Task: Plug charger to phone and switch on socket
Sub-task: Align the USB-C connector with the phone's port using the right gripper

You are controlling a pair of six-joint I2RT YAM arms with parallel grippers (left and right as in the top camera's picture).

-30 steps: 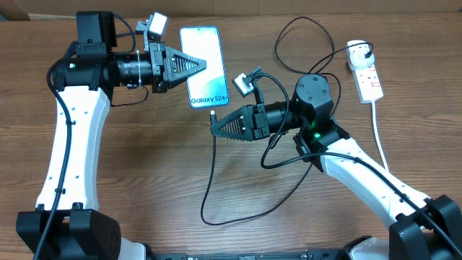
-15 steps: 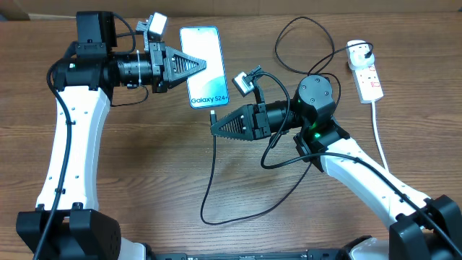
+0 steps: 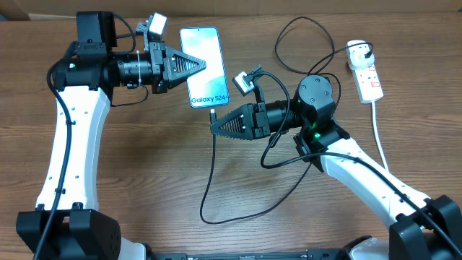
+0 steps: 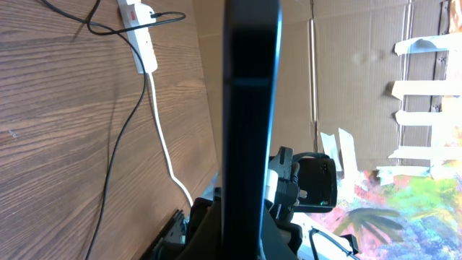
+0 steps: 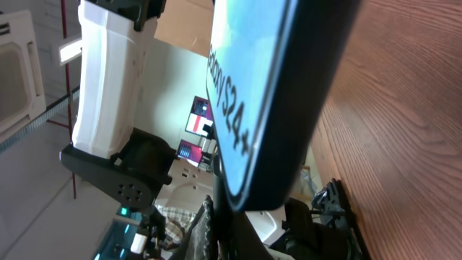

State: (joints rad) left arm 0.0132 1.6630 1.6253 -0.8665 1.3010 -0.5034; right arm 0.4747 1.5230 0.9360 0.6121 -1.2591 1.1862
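The phone, screen up showing "Galaxy S24", is held off the table by my left gripper, which is shut on its left side. In the left wrist view the phone stands edge-on between the fingers. My right gripper is shut on the connector end of the charger, the tip just below the phone's bottom edge. In the right wrist view the phone fills the middle of the frame above the fingers. The charger's white plug sits in the socket.
The socket's thick white cord runs toward the front at the far right. The black cable loops over the table in front of and behind the right arm. A cardboard wall stands behind the table.
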